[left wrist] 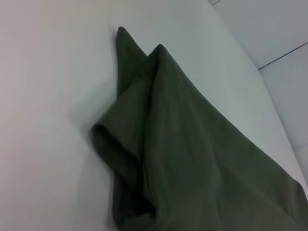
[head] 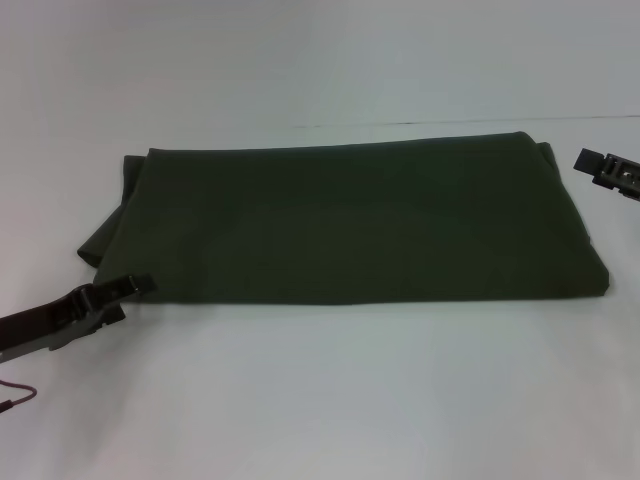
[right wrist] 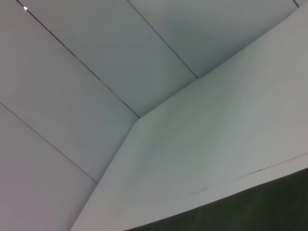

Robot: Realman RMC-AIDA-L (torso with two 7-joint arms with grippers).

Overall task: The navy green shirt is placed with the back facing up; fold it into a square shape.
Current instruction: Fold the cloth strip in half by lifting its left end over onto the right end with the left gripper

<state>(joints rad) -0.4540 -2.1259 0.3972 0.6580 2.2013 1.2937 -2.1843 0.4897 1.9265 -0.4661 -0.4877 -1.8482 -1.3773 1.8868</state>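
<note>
The navy green shirt (head: 350, 225) lies across the middle of the head view on the white table (head: 320, 400), already folded into a wide band. The left gripper (head: 128, 292) sits at lower left, just off the shirt's near corner; its fingers are apart. The right gripper (head: 600, 170) hangs at the right edge; whether its fingers are apart I cannot tell. The layers at the left end look loose and bunched, so a pinch there could catch only one layer and skew the fold. No containers here.

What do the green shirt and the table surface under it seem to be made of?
The navy green shirt looks like soft matte knit cloth, perhaps cotton: it bends into rounded folds and drooping layered edges, without shine. The table looks like a smooth, hard white board, perhaps laminate, with faint straight seams; the exact material is unclear.
</note>
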